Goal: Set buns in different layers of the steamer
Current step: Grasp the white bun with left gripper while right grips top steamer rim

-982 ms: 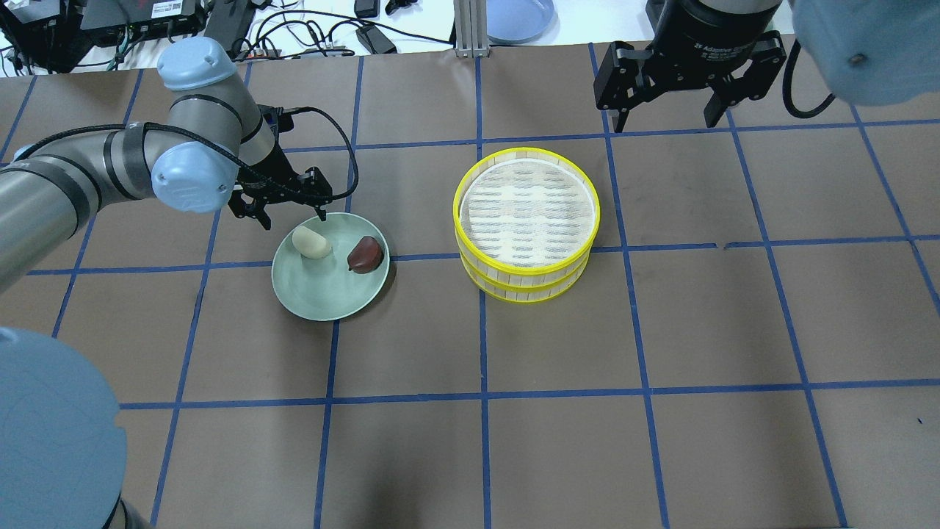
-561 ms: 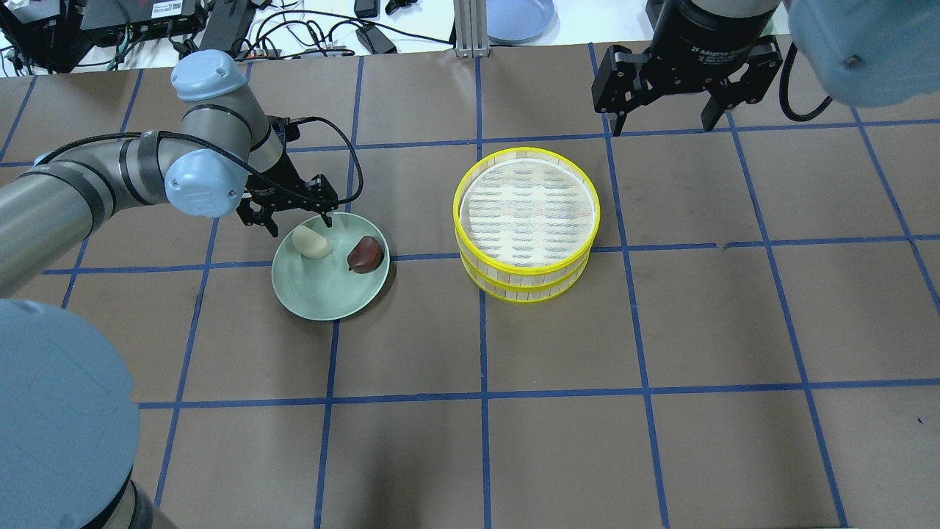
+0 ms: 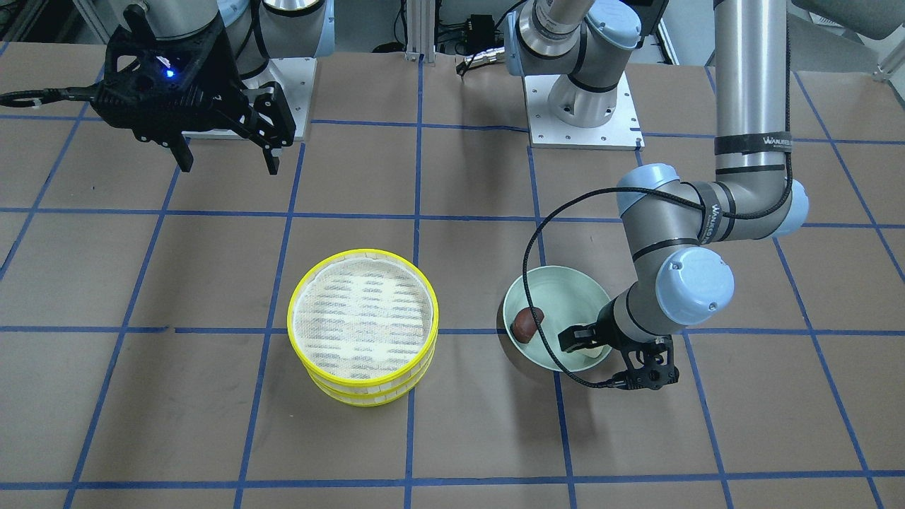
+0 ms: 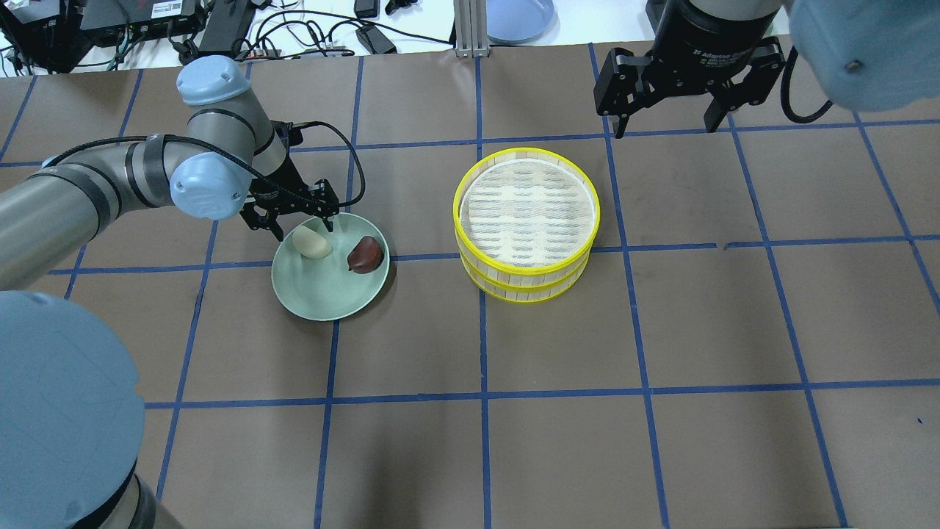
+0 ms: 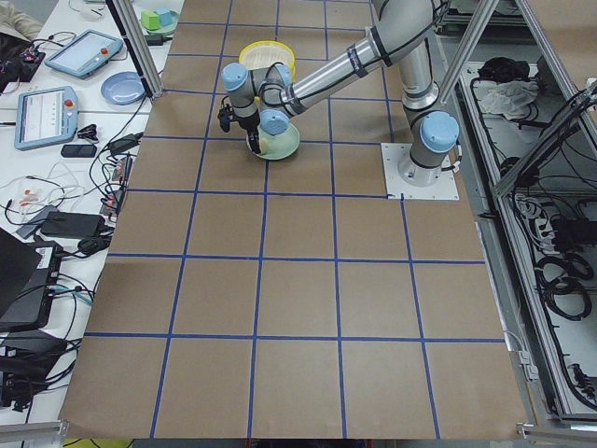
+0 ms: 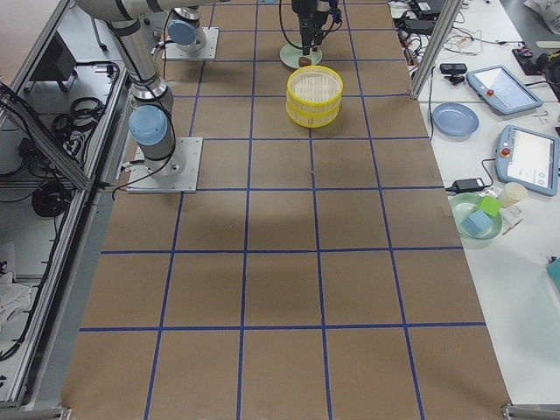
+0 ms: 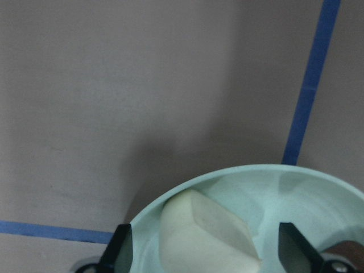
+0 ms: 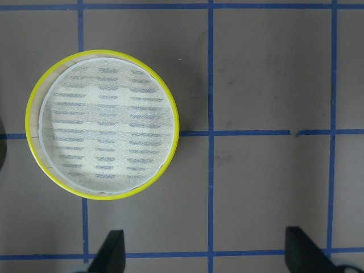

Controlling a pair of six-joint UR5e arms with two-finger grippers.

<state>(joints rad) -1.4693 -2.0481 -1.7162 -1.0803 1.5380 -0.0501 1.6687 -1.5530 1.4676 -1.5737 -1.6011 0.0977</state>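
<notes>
The cream-white bun and the dark reddish-brown bun lie on a pale green plate. My left gripper is open, low over the plate's far-left edge. In the left wrist view its fingers stand on either side of the cream bun without closing on it. The steamer stands as a two-tier stack of yellow-rimmed layers, its top mesh floor bare. My right gripper is open and empty, high beyond the steamer, which shows below it in the right wrist view.
The table is brown with blue tape lines. Cables, power bricks and a blue plate lie on the white bench past the far edge. The left arm's black cable loops over the plate.
My left gripper has moved down a little over the plate, and now straddles the cream bun. My right gripper has barely shifted. The buns and steamer have not moved.
</notes>
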